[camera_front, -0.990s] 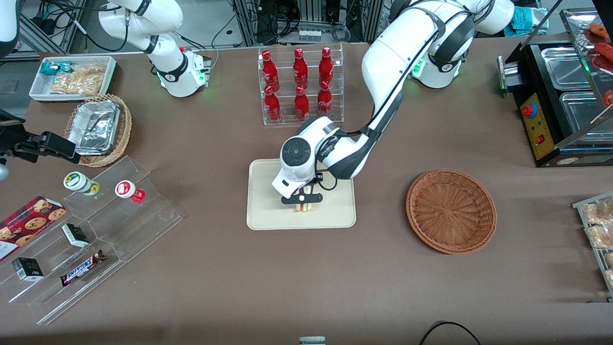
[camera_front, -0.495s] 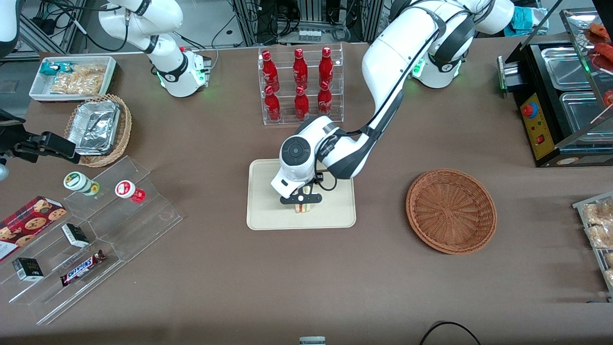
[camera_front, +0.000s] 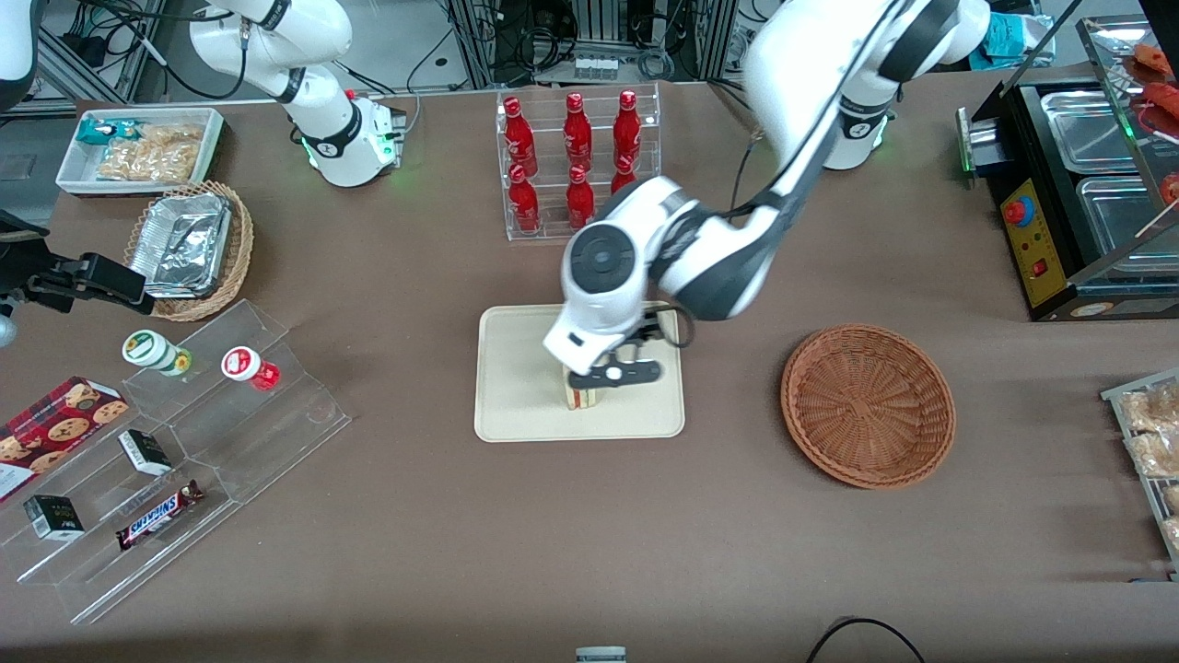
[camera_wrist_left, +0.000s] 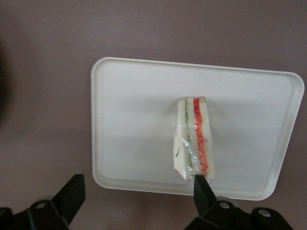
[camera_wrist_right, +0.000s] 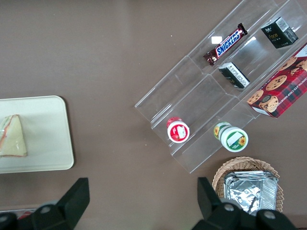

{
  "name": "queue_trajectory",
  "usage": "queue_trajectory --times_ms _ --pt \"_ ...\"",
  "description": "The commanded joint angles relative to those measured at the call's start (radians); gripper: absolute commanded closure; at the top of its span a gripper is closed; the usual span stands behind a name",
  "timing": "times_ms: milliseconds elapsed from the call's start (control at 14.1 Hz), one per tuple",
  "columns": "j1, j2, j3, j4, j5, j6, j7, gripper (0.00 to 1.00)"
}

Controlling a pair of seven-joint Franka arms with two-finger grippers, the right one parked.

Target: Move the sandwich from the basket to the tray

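Note:
The sandwich (camera_front: 581, 396), a clear-wrapped white wedge with red and green layers, stands on edge on the cream tray (camera_front: 516, 405). It also shows in the left wrist view (camera_wrist_left: 193, 143) on the tray (camera_wrist_left: 129, 120) and in the right wrist view (camera_wrist_right: 12, 136). My left gripper (camera_front: 615, 374) hangs above the tray, just over the sandwich and apart from it. Its fingers (camera_wrist_left: 72, 194) are spread wide with nothing between them. The reddish-brown basket (camera_front: 868, 405) sits empty toward the working arm's end of the table.
A clear rack of red bottles (camera_front: 578, 166) stands farther from the front camera than the tray. A clear stepped stand (camera_front: 184, 451) with snacks and a wicker basket of foil trays (camera_front: 189, 244) lie toward the parked arm's end. A black warmer (camera_front: 1078, 184) stands at the working arm's end.
The gripper has let go of the sandwich, opened and risen above it. The sandwich stays on the tray. The arm has swung up and toward the working arm's end.

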Motion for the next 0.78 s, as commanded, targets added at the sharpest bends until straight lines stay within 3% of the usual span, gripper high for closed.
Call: queue_trajectory --times_ms 0,283,707 --pt "0.090 -0.177 -0.007 -0.167 0.007 -0.038 0.088 0.00" --pt "0.256 -0.432 -0.007 -0.411 0.007 -0.065 0.253 0.00" --pt "0.464 -0.594 -0.006 -0.399 0.009 -0.308 0.471 0.00"
